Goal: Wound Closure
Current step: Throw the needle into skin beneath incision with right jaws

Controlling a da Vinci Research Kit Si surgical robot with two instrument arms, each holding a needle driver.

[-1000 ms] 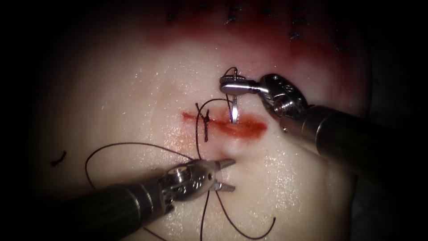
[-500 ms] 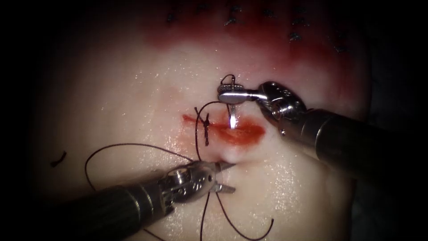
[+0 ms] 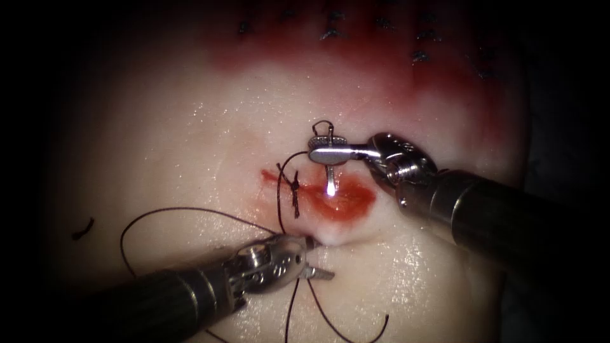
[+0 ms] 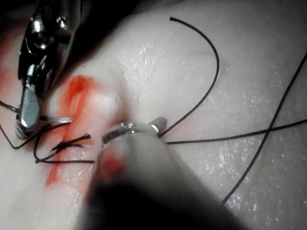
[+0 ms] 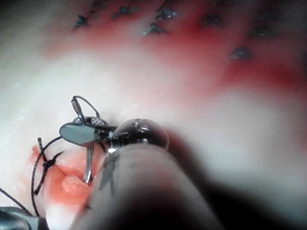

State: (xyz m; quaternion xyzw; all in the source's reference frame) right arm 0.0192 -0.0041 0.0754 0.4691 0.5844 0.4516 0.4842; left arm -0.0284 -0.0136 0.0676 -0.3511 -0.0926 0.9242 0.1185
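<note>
R tool clamps the needle over the cut; L tool presses the near lip, jaws apart.

We see the right arm's steel needle driver (image 3: 328,151) clamped on the curved silver needle (image 3: 331,173) near its thread end, tip down at the red open cut (image 3: 340,198) in the pale pork tissue (image 3: 190,127), right of the tied dark stitch (image 3: 294,187). The left arm's steel needle driver (image 3: 314,257) sits near side, jaws apart, upper jaw on the tissue, dark thread (image 3: 171,213) looping beside it.

- Your left tool (image 4: 136,130) presses on the tissue (image 4: 168,62) beside the red cut (image 4: 76,96).
- Right tool (image 4: 29,103) grips the needle (image 4: 55,119), which points at the cut.
- Thread (image 4: 230,139) loops over the tissue; a knot (image 4: 67,143) sits across the cut.
</note>
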